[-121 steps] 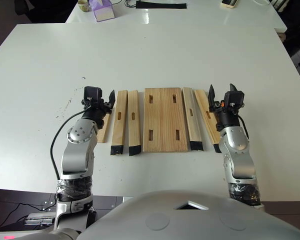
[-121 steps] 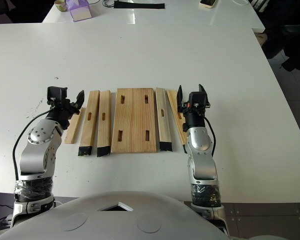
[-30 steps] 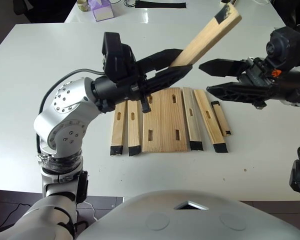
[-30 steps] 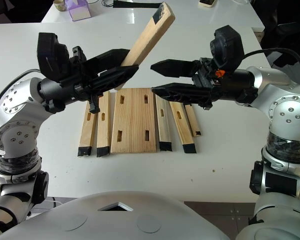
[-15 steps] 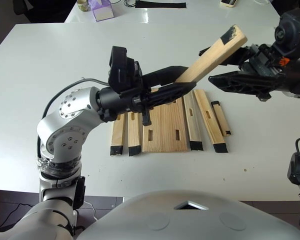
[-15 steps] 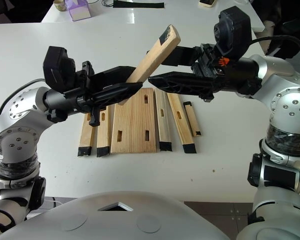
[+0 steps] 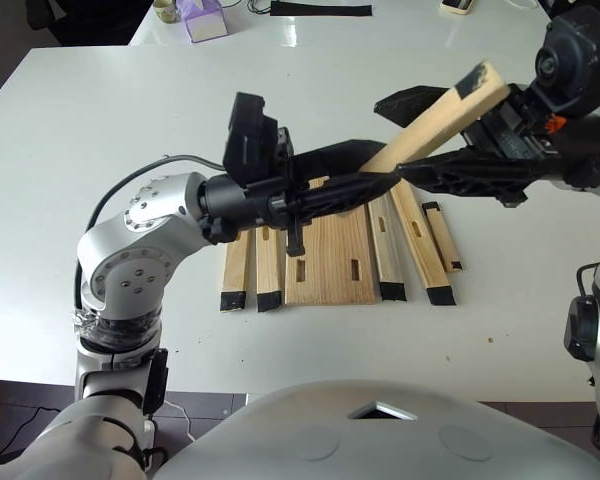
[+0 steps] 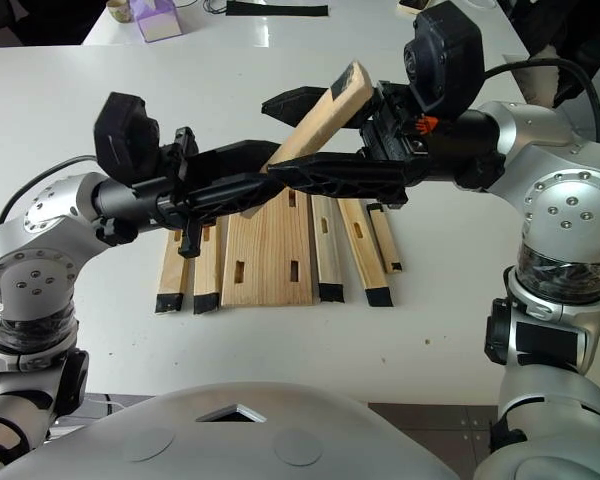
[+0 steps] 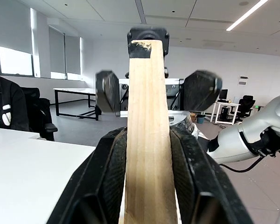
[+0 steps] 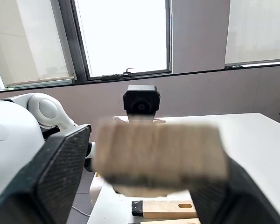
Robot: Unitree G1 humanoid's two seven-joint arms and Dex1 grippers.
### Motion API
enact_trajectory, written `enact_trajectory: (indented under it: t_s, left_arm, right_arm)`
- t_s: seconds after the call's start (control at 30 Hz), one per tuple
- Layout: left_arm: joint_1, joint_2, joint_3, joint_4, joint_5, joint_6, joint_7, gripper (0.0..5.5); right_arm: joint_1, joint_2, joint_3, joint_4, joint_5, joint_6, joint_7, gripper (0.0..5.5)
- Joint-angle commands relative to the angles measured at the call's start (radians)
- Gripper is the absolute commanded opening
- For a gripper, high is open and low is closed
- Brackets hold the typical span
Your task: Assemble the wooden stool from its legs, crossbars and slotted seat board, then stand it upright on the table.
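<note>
My left gripper (image 7: 375,165) is shut on the lower end of a short wooden crossbar (image 7: 440,113), which slants up over the table with its black-tipped end high to the right. My right gripper (image 7: 392,137) is open, and its fingers (image 9: 107,91) stand on either side of the crossbar with gaps. In the right wrist view the crossbar's end (image 10: 158,156) sits between the open jaws. The slotted seat board (image 7: 330,260) lies flat below. Two legs (image 7: 238,265) lie to its left. To its right are two more legs (image 7: 415,245) and a short crossbar (image 7: 442,240).
The parts lie near the front of a broad white table (image 7: 100,130), which has bare surface behind and on both sides. A second table at the back holds a purple tissue box (image 7: 202,18), a cup (image 7: 166,10) and a black strip (image 7: 320,10).
The left gripper picked a short crossbar up from the table. Over the last second the right gripper moved left until its open fingers straddle the raised crossbar, which has tilted slightly lower.
</note>
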Motion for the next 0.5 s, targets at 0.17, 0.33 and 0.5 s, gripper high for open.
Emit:
enact_trajectory:
  t_s: [0.17,0.33,0.5]
  left_arm:
    - [-0.025,-0.023,-0.003,0.013,0.006,-0.008,0.018,1.31]
    - [-0.054,-0.035,0.013,0.006,-0.050,0.008,0.049,1.31]
    - [-0.063,-0.037,0.015,0.000,-0.071,0.016,0.061,1.31]
  right_arm:
    - [-0.021,-0.024,0.027,0.009,-0.058,-0.033,0.054,2.04]
    - [0.003,-0.029,0.057,-0.007,-0.118,-0.061,0.085,1.35]
    - [0.027,-0.042,0.078,-0.018,-0.159,-0.088,0.108,1.33]
